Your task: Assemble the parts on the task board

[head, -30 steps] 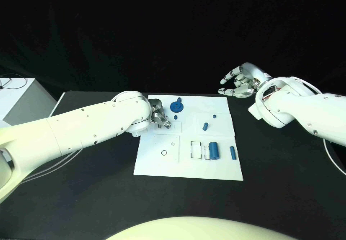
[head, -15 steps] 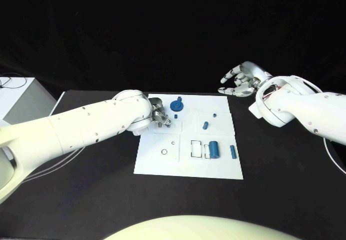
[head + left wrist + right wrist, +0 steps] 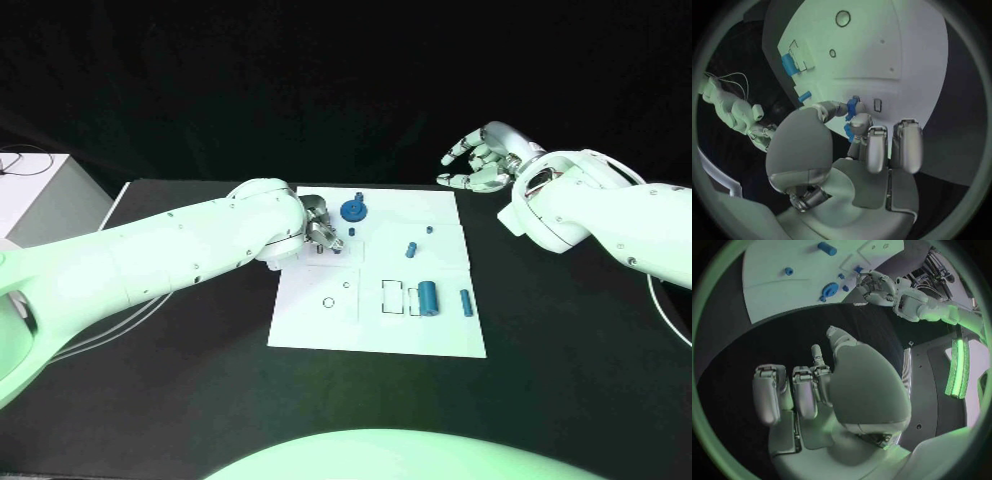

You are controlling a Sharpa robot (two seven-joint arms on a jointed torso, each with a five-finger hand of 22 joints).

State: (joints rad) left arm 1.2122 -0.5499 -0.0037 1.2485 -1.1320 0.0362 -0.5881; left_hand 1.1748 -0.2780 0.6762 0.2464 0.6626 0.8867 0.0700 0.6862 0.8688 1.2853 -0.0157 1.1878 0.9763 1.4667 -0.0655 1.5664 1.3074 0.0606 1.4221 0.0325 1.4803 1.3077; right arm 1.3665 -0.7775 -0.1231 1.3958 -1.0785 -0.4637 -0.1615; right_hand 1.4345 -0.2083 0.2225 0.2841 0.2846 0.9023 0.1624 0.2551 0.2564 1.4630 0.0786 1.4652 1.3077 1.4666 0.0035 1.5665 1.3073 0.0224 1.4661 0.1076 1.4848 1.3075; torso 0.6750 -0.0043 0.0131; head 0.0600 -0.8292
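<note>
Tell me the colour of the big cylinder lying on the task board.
Blue. The cylinder lies on the white task board; the head view shows it best.

A black bench carries the scene, its matte top reaching from the near edge back to a straight far edge. Behind it hangs a black backdrop, dark and featureless across the whole width of the head view. Off the bench's left end stands a white box-like unit with a thin cable lying on its top. More thin pale cables trail across the bench near its left edge. In the right wrist view a bright strip light glows upright on a dark stand or frame beside the bench; what it is fixed to cannot be made out.
</note>
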